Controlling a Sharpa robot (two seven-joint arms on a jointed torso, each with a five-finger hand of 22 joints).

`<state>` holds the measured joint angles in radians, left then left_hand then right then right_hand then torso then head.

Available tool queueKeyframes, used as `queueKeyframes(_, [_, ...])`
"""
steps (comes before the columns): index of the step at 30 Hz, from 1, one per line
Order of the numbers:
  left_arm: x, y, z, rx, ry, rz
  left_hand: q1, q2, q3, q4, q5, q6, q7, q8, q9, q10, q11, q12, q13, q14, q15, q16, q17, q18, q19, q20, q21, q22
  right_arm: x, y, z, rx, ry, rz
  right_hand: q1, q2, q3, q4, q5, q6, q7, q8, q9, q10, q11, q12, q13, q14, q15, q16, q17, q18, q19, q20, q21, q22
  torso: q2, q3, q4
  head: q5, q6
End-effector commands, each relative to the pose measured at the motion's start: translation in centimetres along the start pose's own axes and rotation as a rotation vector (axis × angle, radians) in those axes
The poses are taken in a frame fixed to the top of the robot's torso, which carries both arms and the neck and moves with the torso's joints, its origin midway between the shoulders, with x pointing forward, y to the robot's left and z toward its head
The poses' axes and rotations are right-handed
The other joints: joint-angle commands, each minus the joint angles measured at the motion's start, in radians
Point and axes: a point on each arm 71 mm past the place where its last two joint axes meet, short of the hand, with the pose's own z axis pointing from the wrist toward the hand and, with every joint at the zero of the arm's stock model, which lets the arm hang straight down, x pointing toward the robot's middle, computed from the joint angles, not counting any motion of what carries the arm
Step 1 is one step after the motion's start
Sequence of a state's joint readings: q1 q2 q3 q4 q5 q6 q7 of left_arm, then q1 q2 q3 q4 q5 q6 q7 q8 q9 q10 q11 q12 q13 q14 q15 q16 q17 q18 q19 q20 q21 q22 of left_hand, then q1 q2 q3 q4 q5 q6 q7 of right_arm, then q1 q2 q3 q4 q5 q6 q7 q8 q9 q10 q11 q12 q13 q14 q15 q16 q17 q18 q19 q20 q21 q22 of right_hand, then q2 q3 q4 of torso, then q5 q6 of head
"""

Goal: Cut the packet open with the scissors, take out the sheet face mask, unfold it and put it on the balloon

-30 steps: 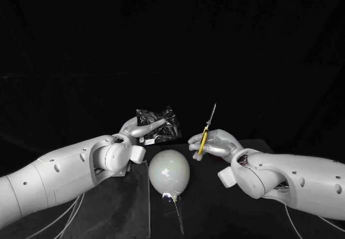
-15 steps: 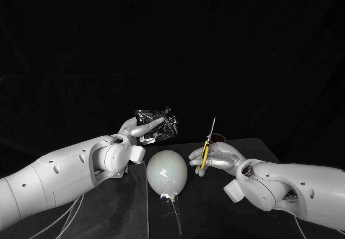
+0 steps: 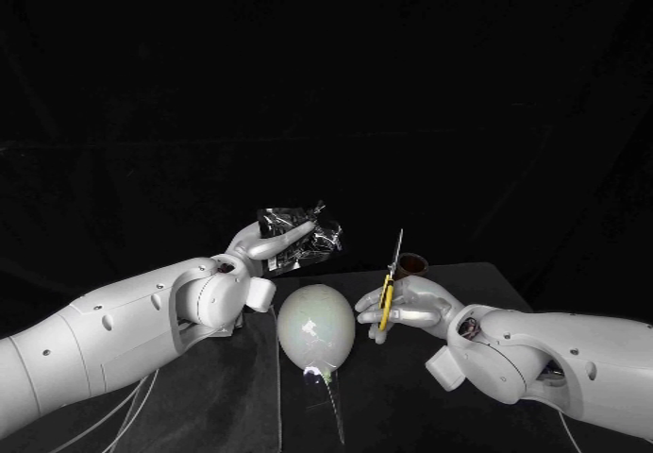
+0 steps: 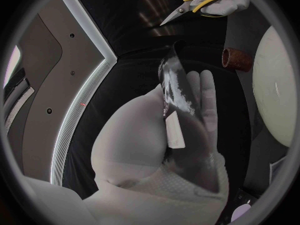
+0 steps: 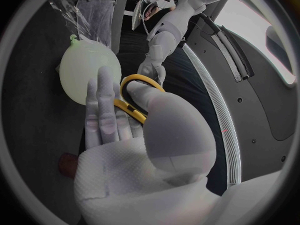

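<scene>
Two things are lifted clear of the table (image 3: 409, 387), each apparently held so the cut can be made in the air. The left robot hand (image 3: 262, 249) pinches the packet (image 3: 302, 236) by its lower part between thumb and fingers and holds it upright. Its upper edge stands free above the fingertips, which looks meant to leave a strip open to the blades. The right robot hand (image 3: 411, 304) is closed round the yellow handles of the scissors (image 3: 391, 281), blades pointing up and seemingly together. They stand beside the packet but apart from it, so the cut is not yet begun, and closing that gap looks like the next need. The balloon (image 3: 316, 326) lies on the table between the two arms, near the robot, probably kept there so the mask can go straight onto it. A small brown cylinder (image 3: 412, 261) stands on the table behind the scissors. The packet is crinkled silvery foil with bright glints and dark creases, thin when seen edge-on from the left wrist. I can make out no slit in it, and what it holds is presumably sealed inside. The balloon is pale, smooth and egg-shaped, with its knotted end towards the robot.
</scene>
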<state>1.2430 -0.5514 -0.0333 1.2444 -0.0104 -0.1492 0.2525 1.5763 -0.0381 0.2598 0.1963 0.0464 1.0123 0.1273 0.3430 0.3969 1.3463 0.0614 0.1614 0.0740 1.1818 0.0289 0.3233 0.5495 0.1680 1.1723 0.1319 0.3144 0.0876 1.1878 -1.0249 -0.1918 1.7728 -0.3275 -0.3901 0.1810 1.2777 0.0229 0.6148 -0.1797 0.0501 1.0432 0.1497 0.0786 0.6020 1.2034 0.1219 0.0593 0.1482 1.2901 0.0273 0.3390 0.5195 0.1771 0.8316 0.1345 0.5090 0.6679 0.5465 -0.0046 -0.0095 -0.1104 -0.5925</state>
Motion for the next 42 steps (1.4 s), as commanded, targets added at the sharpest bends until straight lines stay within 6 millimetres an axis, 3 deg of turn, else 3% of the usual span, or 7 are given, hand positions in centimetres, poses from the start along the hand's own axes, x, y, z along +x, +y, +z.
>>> queueKeyframes(1, [0.6, -0.2, 0.1, 0.01, 0.052, -0.002, -0.008, 0.05, 0.06, 0.003, 0.004, -0.036, 0.017, -0.025, -0.015, -0.029, 0.019, -0.02, -0.009, -0.032, 0.017, -0.018, -0.008, 0.0, -0.035, 0.01, -0.015, -0.006, -0.1, 0.0, 0.0, -0.007, 0.0, -0.016, 0.019, 0.028, 0.008, -0.003, -0.001, 0.002, 0.005, -0.005, -0.002, 0.175, -0.044, 0.002, -0.003, -0.006, -0.003, -0.006, -0.001, -0.012, -0.008, -0.003, -0.004, 0.002, 0.0, -0.0001, -0.0005, 0.001, 0.002])
queueKeyframes(7, [0.8, -0.2, 0.0, 0.003, 0.07, -0.008, -0.113, 0.065, 0.141, 0.062, 0.003, -0.057, 0.04, -0.045, -0.029, -0.11, 0.054, -0.076, -0.009, -0.125, 0.056, -0.073, -0.022, -0.007, -0.122, 0.054, -0.067, -0.022, -0.2, -0.1, 0.0, 0.006, 0.001, -0.016, 0.018, 0.028, 0.011, -0.006, -0.001, 0.002, 0.006, -0.006, -0.005, 0.174, -0.043, 0.002, -0.009, -0.008, -0.001, -0.015, -0.004, -0.012, -0.013, -0.001, -0.004, 0.004, 0.0, -0.0004, -0.0015, 0.003, 0.001])
queueKeyframes(12, [0.8, -0.2, 0.0, 0.0, 0.07, -0.008, -0.154, 0.05, 0.127, 0.084, 0.002, -0.044, 0.036, -0.04, -0.028, -0.104, 0.051, -0.075, -0.004, -0.122, 0.055, -0.073, -0.02, 0.001, -0.126, 0.064, -0.073, -0.02, 0.1, -0.4, 0.0, 0.035, 0.048, -0.016, 0.014, 0.028, 0.013, -0.008, -0.001, 0.002, 0.008, -0.007, -0.008, 0.171, -0.041, 0.001, -0.017, -0.014, 0.002, -0.026, -0.007, -0.012, -0.023, 0.002, -0.007, 0.005, 0.0, 0.0006, -0.0004, 0.002, 0.001])
queueKeyframes(16, [0.8, -0.2, 0.0, 0.0, 0.071, -0.002, -0.133, 0.026, 0.125, 0.056, 0.002, -0.027, 0.021, -0.028, -0.024, -0.094, 0.041, -0.072, -0.002, -0.114, 0.047, -0.069, -0.015, 0.01, -0.12, 0.068, -0.073, -0.018, 0.5, -0.6, -0.2, 0.064, 0.106, -0.026, 0.005, 0.029, 0.017, -0.008, -0.002, 0.0, 0.013, -0.009, -0.014, 0.153, -0.035, 0.0, -0.033, -0.036, 0.012, -0.055, -0.017, -0.016, -0.049, 0.01, -0.018, 0.004, 0.0, 0.0004, -0.0007, 0.001, -0.001])
queueKeyframes(23, [1.1, -0.2, 0.1, 0.005, 0.071, 0.015, -0.039, -0.01, 0.148, -0.057, 0.002, -0.017, 0.023, -0.008, -0.011, -0.091, 0.038, -0.077, -0.003, -0.121, 0.048, -0.076, -0.015, 0.013, -0.121, 0.065, -0.066, -0.01, 0.9, -1.0, -0.5, 0.096, 0.16, -0.036, -0.008, 0.037, 0.026, -0.004, -0.002, 0.0, 0.019, -0.006, -0.019, 0.132, -0.025, 0.003, -0.058, -0.09, 0.033, -0.112, -0.04, -0.022, -0.105, 0.03, -0.057, -0.012, 0.0, -0.0002, -0.0012, -0.003, -0.005])
queueKeyframes(35, [1.8, -0.2, 0.0, 0.004, 0.145, 0.08, -0.054, 0.02, 0.163, -0.08, 0.002, -0.036, 0.035, -0.015, -0.013, -0.09, 0.046, -0.08, -0.004, -0.118, 0.054, -0.084, -0.021, 0.003, -0.151, 0.067, -0.058, -0.002, 2.1, -2.2, -2.0, 0.13, 0.195, 0.014, -0.03, 0.05, 0.036, 0.017, -0.002, -0.033, 0.037, -0.011, -0.025, 0.079, -0.005, 0.0, -0.085, -0.124, 0.056, -0.159, -0.064, -0.016, -0.136, 0.059, -0.104, -0.041, -0.001, 0.0004, -0.0024, -0.024, -0.027])
queueKeyframes(42, [2.0, -0.3, -0.2, 0.015, 0.182, 0.117, -0.072, 0.024, 0.157, -0.096, 0.002, -0.033, 0.024, -0.01, -0.01, -0.049, 0.03, -0.053, 0.006, -0.075, 0.036, -0.053, -0.006, 0.01, -0.141, 0.064, -0.038, 0.009, 3.0, -2.9, -3.0, 0.147, 0.209, 0.05, -0.123, -0.051, -0.059, 0.064, -0.004, -0.052, 0.039, -0.011, -0.026, 0.063, 0.0, 0.004, -0.084, -0.119, 0.062, -0.168, -0.067, 0.004, -0.126, 0.083, -0.159, -0.092, 0.0, 0.0, -0.0045, -0.035, -0.043])
